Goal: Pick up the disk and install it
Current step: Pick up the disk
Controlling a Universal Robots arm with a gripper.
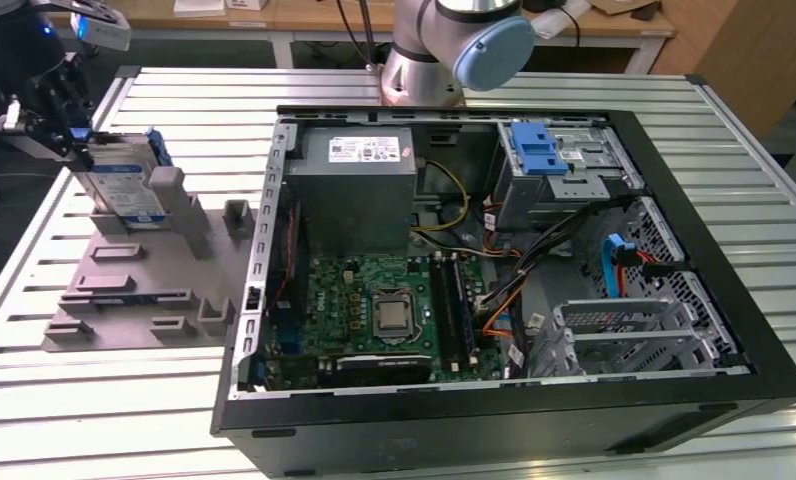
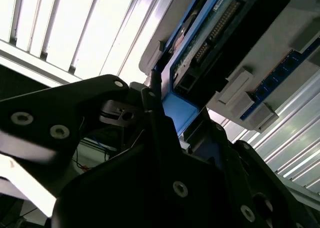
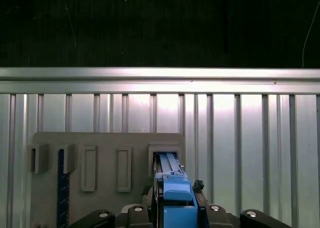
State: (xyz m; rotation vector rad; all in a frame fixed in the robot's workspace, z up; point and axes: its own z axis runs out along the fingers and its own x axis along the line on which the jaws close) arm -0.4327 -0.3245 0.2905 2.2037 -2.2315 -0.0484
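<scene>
The flat silver metal disk point(image 1: 121, 185) with a white-and-blue label and a blue plastic bracket stands upright on its edge in a slot of the grey plastic holder plate point(image 1: 145, 290). This plate lies on the slatted metal worktop point(image 1: 638, 100), at the exterior view's left, just beside the open black computer case point(image 1: 505, 420). The black gripper point(image 1: 62, 140) is at the disk's outer side, away from the case.

In the first wrist view the gripper point(image 3: 176, 210) is closed on the disk point(image 3: 175, 195): the blue bracket sits between the two black fingers point(image 3: 155, 203), and the far end of the disk is in the slot of the holder plate point(image 3: 105, 143). In the second wrist view one finger point(image 2: 157, 123) touches the blue bracket point(image 2: 182, 112), and the green circuit side of the disk point(image 2: 220, 22) shows.

Inside the case, a large grey power-supply box point(image 1: 358, 180) sits above a green motherboard point(image 1: 358, 310), and a blue plastic latch point(image 1: 538, 150) lies on a grey metal cage.
</scene>
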